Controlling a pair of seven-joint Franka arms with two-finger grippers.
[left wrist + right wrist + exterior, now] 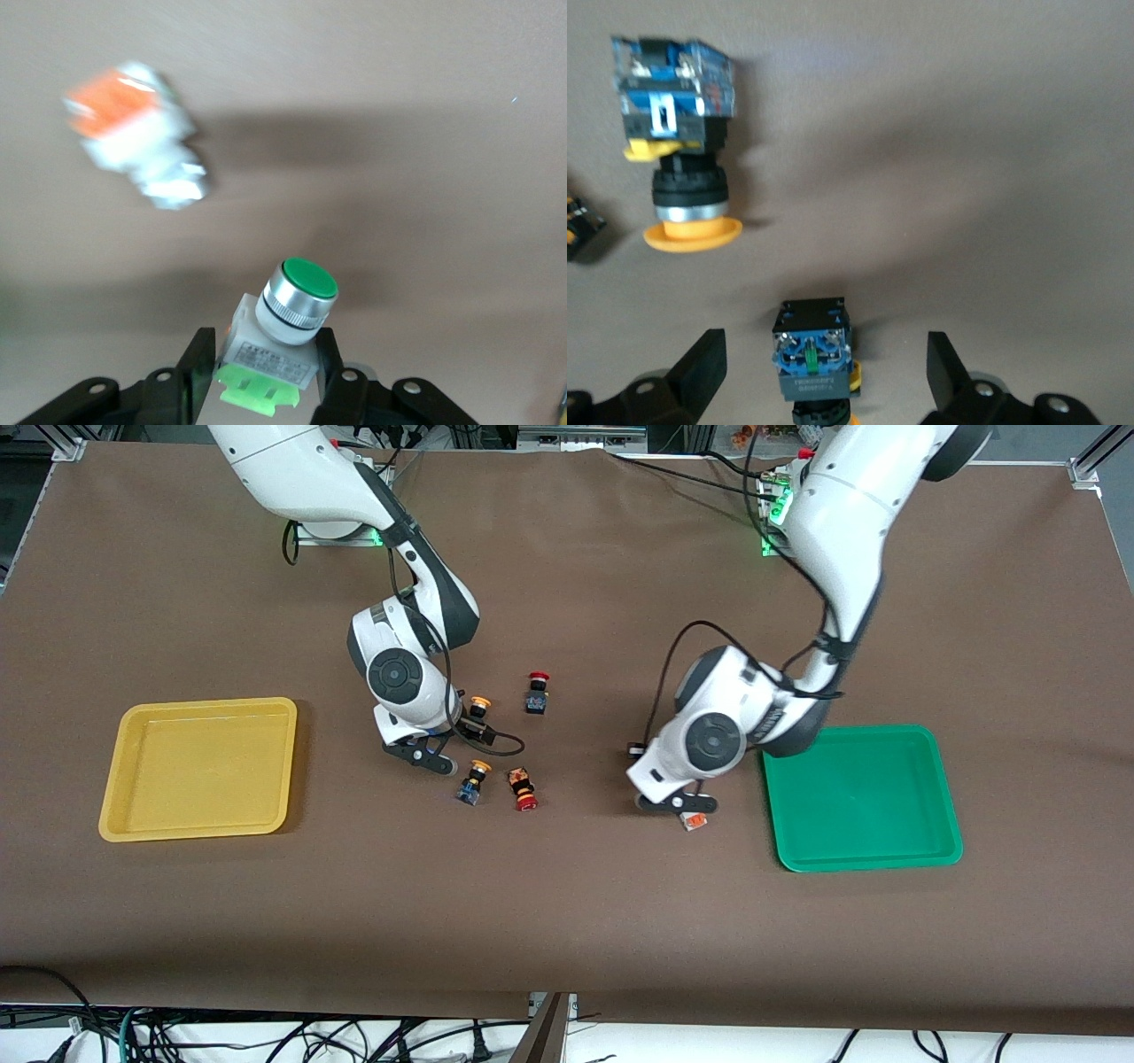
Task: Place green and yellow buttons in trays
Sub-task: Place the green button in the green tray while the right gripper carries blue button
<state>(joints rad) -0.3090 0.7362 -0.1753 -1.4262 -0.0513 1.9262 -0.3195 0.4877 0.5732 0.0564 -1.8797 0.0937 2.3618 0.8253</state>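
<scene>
Here the yellow tray [198, 769] and green tray [864, 798] lie at the table's two ends. The left gripper [266, 372] clamps the green-capped button [282, 332] beside the green tray. The right gripper [824, 372], jaws wide, straddles a yellow-capped button [812, 354].

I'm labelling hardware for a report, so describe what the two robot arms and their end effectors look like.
Both arms are glossy white with dark grey joint bands and round dark caps at the wrists. Black cables loop along each. The left end effector and right end effector have black two-finger jaws. Green lights glow at both bases.
</scene>
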